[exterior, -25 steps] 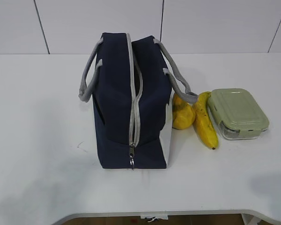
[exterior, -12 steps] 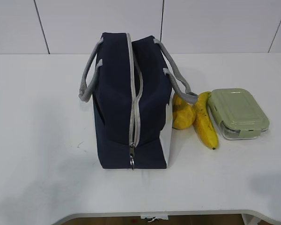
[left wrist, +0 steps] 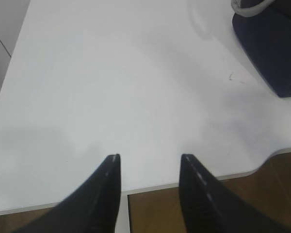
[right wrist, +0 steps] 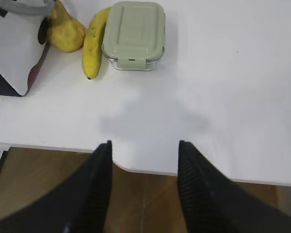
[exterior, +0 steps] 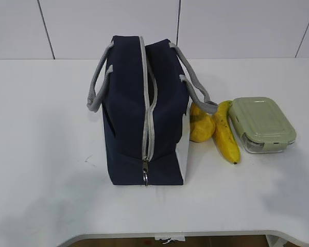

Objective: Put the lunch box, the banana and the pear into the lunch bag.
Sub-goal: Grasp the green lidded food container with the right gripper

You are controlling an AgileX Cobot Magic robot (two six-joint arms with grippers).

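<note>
The navy lunch bag (exterior: 141, 110) stands mid-table with grey handles; its grey zipper (exterior: 147, 108) runs along the top, the ring pull (exterior: 144, 177) hanging at the near end. Right of it lie the pear (exterior: 200, 124), the banana (exterior: 225, 135) and the lunch box (exterior: 261, 124) with a sage-green lid. The right wrist view shows the pear (right wrist: 65, 31), banana (right wrist: 93, 41) and lunch box (right wrist: 134, 34) ahead. My right gripper (right wrist: 144, 143) is open and empty over the table's front edge. My left gripper (left wrist: 149, 158) is open and empty, the bag's corner (left wrist: 274, 48) far to its right. Neither gripper shows in the exterior view.
The white table (exterior: 41, 128) ends at a front edge with a curved cut-out (right wrist: 131, 169). A white panelled wall (exterior: 237, 25) stands behind. A small dark mark (left wrist: 230, 75) lies on the table left of the bag.
The objects have not moved. The shadow at the table's right front has grown larger and spread inward.
</note>
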